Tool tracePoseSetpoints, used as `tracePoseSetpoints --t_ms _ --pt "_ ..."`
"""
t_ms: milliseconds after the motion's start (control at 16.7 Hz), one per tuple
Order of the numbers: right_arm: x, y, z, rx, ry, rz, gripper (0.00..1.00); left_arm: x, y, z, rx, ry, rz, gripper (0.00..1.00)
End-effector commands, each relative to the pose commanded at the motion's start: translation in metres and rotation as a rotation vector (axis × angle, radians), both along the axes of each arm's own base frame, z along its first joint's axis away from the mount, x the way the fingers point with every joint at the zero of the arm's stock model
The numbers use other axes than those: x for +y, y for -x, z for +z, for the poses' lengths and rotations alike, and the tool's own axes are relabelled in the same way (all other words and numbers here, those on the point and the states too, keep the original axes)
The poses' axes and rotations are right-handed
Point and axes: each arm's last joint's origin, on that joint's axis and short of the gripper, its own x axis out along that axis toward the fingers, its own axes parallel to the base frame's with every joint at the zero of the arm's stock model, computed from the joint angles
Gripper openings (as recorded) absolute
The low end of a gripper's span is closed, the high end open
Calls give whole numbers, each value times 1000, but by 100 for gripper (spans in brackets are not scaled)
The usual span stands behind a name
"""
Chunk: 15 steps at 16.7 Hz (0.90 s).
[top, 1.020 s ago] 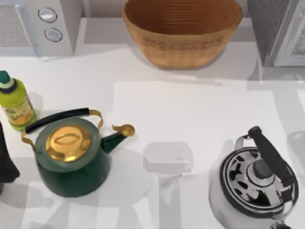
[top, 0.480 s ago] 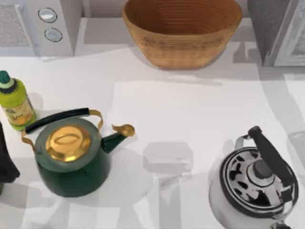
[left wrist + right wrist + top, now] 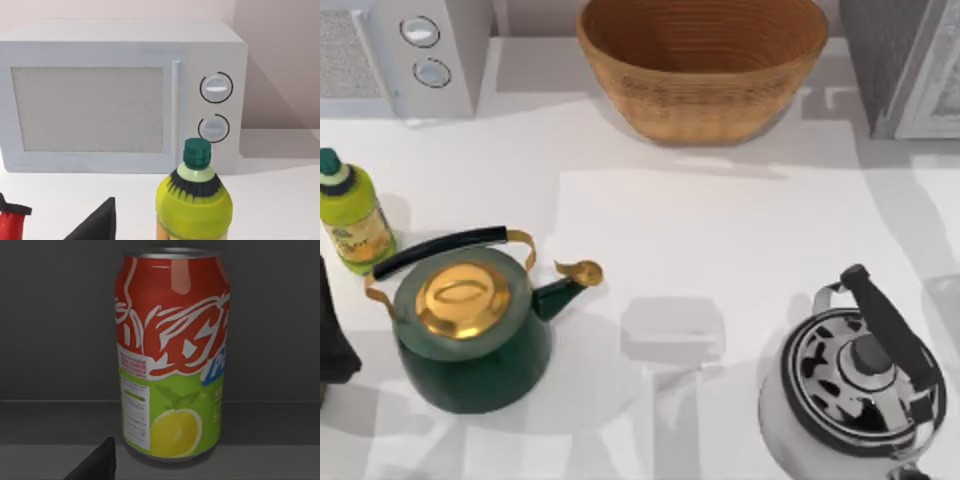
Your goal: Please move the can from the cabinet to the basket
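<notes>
Nothing on the surface has shifted since a second ago; across the top views both kettles, the bottle and the basket (image 3: pixel 703 62) sit as they did, with faint changes only in the shadows near the cabinet (image 3: pixel 905 65) at the far right corner. From the right wrist, the can (image 3: pixel 172 352) stands upright on a dark shelf inside the cabinet, close ahead, with one dark fingertip (image 3: pixel 97 462) of the right gripper just short of its base and to one side; whether those fingers are spread or together I cannot tell. If they close off-centre, the can could likely tip or get pushed deeper in. At the surface's near left edge the left arm (image 3: pixel 332 335) idles by the yellow-green bottle (image 3: pixel 350 212).
</notes>
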Motion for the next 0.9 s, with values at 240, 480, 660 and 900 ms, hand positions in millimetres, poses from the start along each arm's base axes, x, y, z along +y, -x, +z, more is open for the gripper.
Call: tracePoseSetpoints --t_ms 240,480,660,900 --pt "17 -50 -7 14 5 0 100 0 0 0 0 0 0 100" --pt "24 -66 -8 5 3 -2 100 0 0 0 0 0 0 100" --pt "22 -67 -9 10 4 -6 100 0 0 0 0 0 0 100" --pt "24 -84 -5 5 3 -2 100 0 0 0 0 0 0 100"
